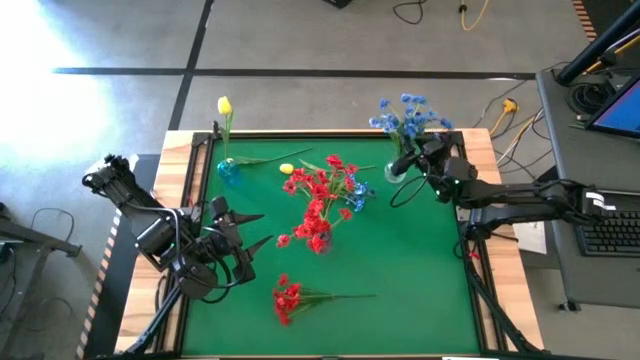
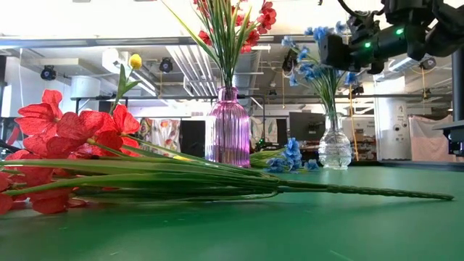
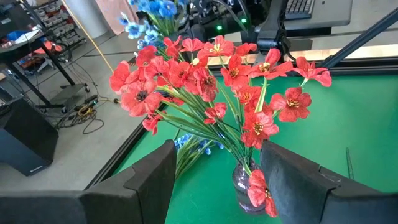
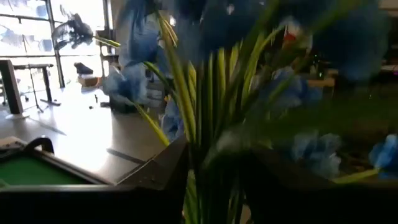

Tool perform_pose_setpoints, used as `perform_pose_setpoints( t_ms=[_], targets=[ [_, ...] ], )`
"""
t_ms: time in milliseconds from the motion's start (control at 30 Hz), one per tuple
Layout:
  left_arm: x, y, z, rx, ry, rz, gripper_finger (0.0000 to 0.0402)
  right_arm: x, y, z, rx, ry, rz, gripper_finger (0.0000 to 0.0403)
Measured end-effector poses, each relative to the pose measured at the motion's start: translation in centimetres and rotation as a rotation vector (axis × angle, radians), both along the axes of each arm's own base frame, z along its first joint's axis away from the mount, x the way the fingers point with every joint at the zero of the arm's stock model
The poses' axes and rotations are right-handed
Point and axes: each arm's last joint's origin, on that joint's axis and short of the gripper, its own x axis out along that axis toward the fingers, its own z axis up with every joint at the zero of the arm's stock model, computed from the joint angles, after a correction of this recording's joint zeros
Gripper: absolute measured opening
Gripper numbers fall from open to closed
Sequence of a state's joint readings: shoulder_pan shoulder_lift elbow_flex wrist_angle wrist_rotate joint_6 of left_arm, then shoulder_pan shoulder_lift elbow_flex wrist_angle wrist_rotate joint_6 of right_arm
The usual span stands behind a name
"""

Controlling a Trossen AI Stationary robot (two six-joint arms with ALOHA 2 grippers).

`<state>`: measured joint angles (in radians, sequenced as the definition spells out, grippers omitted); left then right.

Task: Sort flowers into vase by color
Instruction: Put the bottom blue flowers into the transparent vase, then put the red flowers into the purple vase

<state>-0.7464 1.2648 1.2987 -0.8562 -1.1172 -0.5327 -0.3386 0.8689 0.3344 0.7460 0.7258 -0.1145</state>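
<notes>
Red flowers (image 1: 320, 195) stand in a purple vase (image 2: 229, 127) at mid-table. Blue flowers (image 1: 405, 115) stand in a clear vase (image 2: 335, 148) at the far right. A yellow bud (image 1: 224, 105) stands in a small blue vase (image 1: 227, 168) at the far left. A red sprig (image 1: 290, 297) lies near the front edge. A blue sprig (image 1: 355, 195) and a yellow bud (image 1: 287, 169) lie beside the purple vase. My right gripper (image 1: 405, 162) is opening around blue flower stems above the clear vase. My left gripper (image 1: 250, 240) is open and empty, left of the red flowers. My right gripper has the green stems (image 4: 208, 180) of the blue flowers between its two fingers, below the blossoms. The stems fill the gap between the fingers. The fingers come level from the table's right side, across the upright stems. The stems' lower ends reach down into the clear vase (image 1: 393, 172).
The table has a green mat (image 1: 420, 280) inside a wooden frame (image 1: 180, 150). The near right part of the mat is bare. A desk with a keyboard (image 1: 610, 235) stands right of the table. Cables (image 1: 505, 110) lie on the floor beyond the far edge.
</notes>
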Motion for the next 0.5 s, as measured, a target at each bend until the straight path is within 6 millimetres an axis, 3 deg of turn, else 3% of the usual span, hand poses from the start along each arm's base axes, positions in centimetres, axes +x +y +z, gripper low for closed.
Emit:
perform_pose_setpoints(
  t_ms=[500],
  targets=[
    [0.0, 0.0, 0.0, -0.004, -0.002, 0.001, 0.0217, -2.2, 0.9, -0.1, 0.144, -0.004, 0.034, 0.0242]
  ],
)
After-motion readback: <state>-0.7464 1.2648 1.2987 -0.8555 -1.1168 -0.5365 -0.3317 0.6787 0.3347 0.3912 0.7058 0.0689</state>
